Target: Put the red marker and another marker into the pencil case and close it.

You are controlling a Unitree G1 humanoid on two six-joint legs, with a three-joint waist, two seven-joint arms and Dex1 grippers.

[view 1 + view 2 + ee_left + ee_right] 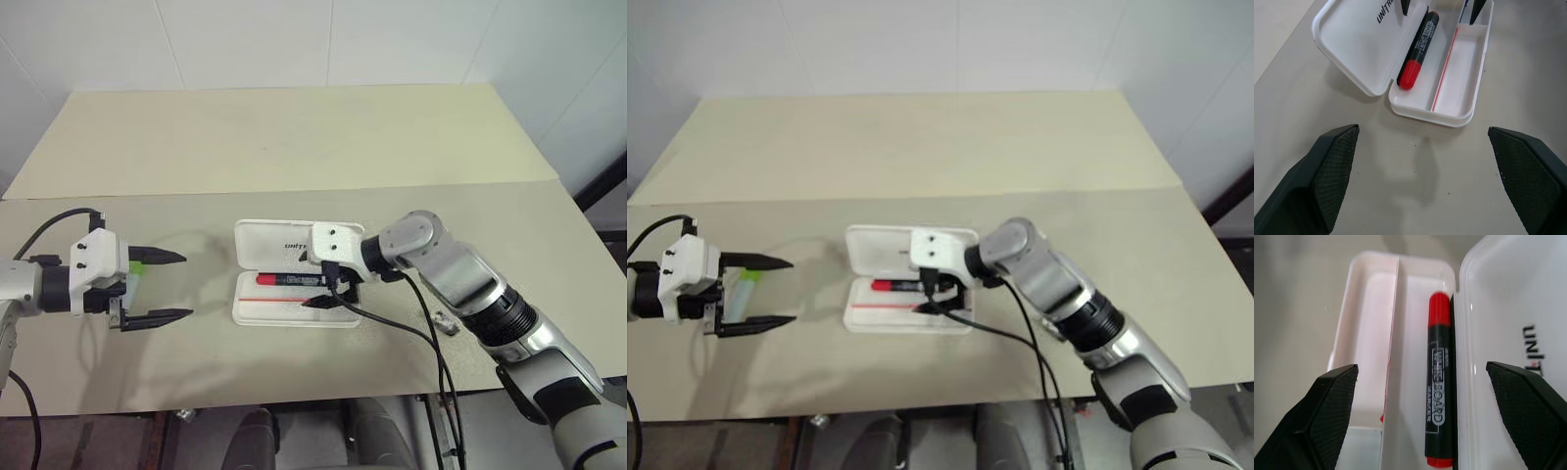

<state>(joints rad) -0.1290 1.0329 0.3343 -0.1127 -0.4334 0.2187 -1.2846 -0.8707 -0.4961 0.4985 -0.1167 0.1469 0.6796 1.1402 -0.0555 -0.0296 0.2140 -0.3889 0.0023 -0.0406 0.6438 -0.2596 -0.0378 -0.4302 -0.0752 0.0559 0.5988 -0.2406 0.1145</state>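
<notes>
The pencil case (294, 313) lies open mid-table, its lid (269, 243) folded back flat with dark lettering on it. Inside the tray, the red marker (1440, 396) rests along the hinge side, red cap toward my left arm. My right gripper (1421, 366) hovers just above the case, open, with a finger on each side of the marker and not touching it. Off to the left, my left gripper (171, 287) stands open and points at the case. The other marker (743, 292), short and light green, lies on the table between the bases of its fingers.
A small silvery clip-like piece (446, 323) lies on the table beside my right forearm. The right arm's black cable (392, 323) trails across the table and over its front edge. A seam (294, 188) runs across the tabletop behind the case.
</notes>
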